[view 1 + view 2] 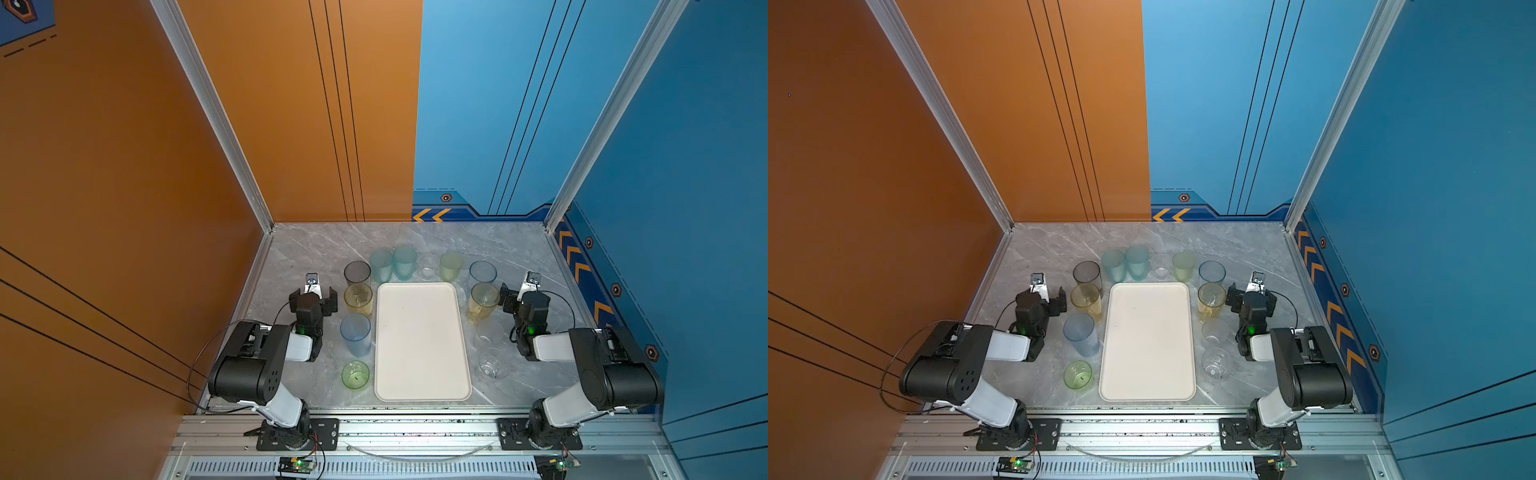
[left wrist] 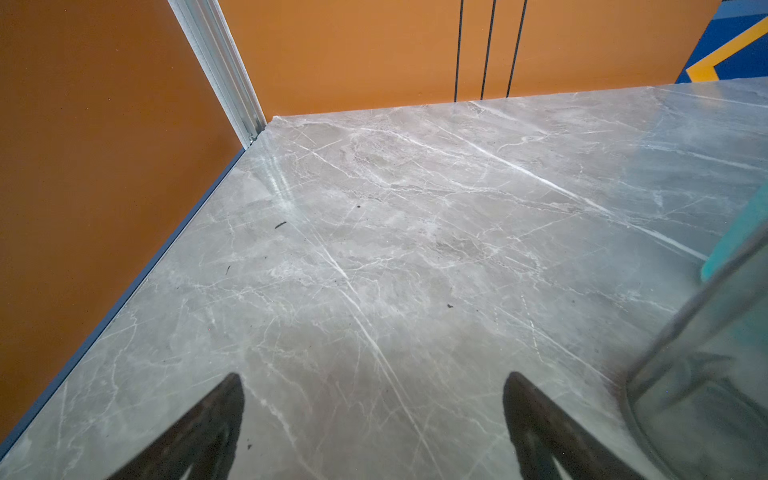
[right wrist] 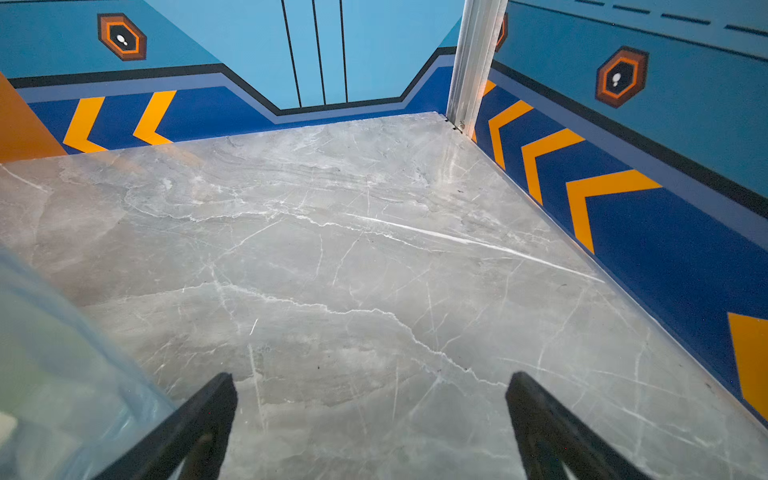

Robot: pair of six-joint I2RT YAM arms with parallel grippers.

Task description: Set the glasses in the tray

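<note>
The bench [image 1: 316, 245] is grey stone veined with white. An orange wall [image 1: 104, 166] closes it in on the outer side of the left tool [image 1: 312, 297], and a blue wall [image 1: 685, 166] with yellow chevrons runs past the right tool [image 1: 524, 297]. Both tools hang over bare bench with their jaws wide apart. The tray [image 1: 422, 340] lies between them. The glasses [image 1: 355, 328] all stand on the bench outside it, along its far end and both long sides, the nearest just inward of each tool.
</note>
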